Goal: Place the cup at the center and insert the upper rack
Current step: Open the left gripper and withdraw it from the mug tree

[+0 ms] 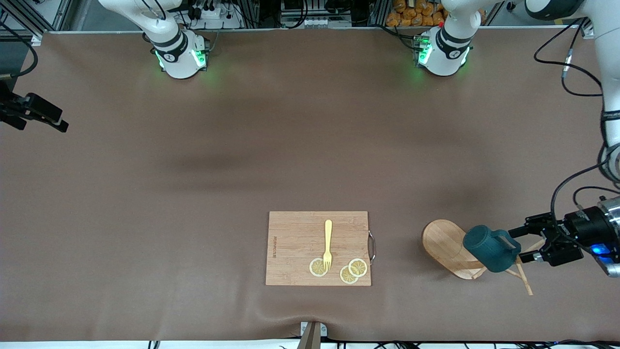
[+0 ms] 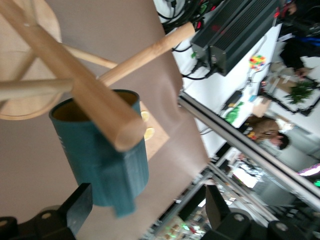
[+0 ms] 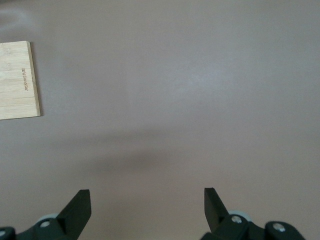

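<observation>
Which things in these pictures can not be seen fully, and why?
- Mug tree: front view, the cup covers its post and some pegs.
- Cup handle: left wrist view, blurred, seen edge-on.
- Cutting board: right wrist view, cut off by the picture edge.

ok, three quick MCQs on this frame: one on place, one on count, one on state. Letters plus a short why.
1. Where does the fork lie?
A. on the cutting board
B. on the bare table
C. in the cup

2. How many lemon slices are on the board?
A. one
B. three
C. five

3. How are the left gripper fingers?
A. shut on the cup
B. shut on the upper rack
C. open, beside the cup's handle

Key: 1 A, the fork rests crosswise on the board. 2 B, three slices sit along its nearer edge. 3 C, the left wrist view shows both fingers spread, gripping nothing.
</observation>
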Robot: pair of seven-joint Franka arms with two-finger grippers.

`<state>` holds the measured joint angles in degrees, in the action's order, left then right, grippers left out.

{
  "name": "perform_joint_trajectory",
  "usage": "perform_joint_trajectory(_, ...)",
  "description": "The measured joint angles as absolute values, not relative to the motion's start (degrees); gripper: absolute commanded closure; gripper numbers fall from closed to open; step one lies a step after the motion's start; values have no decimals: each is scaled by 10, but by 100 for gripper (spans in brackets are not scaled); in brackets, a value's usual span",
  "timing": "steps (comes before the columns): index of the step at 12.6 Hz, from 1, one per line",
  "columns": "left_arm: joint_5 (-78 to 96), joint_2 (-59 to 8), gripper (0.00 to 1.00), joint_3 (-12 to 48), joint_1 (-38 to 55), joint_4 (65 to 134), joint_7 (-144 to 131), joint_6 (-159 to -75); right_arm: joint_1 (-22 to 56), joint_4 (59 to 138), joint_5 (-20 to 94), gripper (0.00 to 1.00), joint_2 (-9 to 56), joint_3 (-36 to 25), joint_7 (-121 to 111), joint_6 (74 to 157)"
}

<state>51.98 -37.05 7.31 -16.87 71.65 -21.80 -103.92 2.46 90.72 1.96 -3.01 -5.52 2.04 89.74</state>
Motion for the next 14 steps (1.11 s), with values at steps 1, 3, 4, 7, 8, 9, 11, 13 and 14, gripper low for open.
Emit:
perform_joint_trajectory(1, 476, -356, 0, 75, -167, 715, -220, -1032, 25, 917, 20, 0, -39, -56, 19, 902)
perform_joint_trajectory(3, 392, -322, 0, 79, -163, 714, -225, -1024, 25, 922, 20, 0, -47, -57, 19, 906)
perform_joint_trajectory(4, 358, -310, 0, 81, -161, 714, -226, -1017, 25, 922, 20, 0, -48, -57, 19, 907)
perform_joint_trajectory(7, 250, -291, 0, 108, -160, 715, -225, -1007, 24, 922, 19, 0, -48, -66, -19, 906)
perform_joint_trajectory(8, 220, -284, 0, 121, -160, 714, -225, -1004, 21, 922, 19, 0, -48, -74, -58, 905)
perform_joint_trajectory(9, 195, -277, 0, 131, -159, 714, -225, -995, 13, 922, 19, 0, -48, -83, -104, 904)
perform_joint_trajectory(11, 171, -261, 0, 136, -158, 715, -224, -974, -5, 922, 20, 0, -48, -94, -155, 902)
perform_joint_trajectory(13, 153, -247, 0, 136, -158, 716, -213, -953, -3, 922, 20, 0, -48, -90, -151, 901)
perform_joint_trajectory(14, 133, -240, 0, 140, -158, 717, -210, -942, 4, 922, 21, 0, -48, -85, -134, 901)
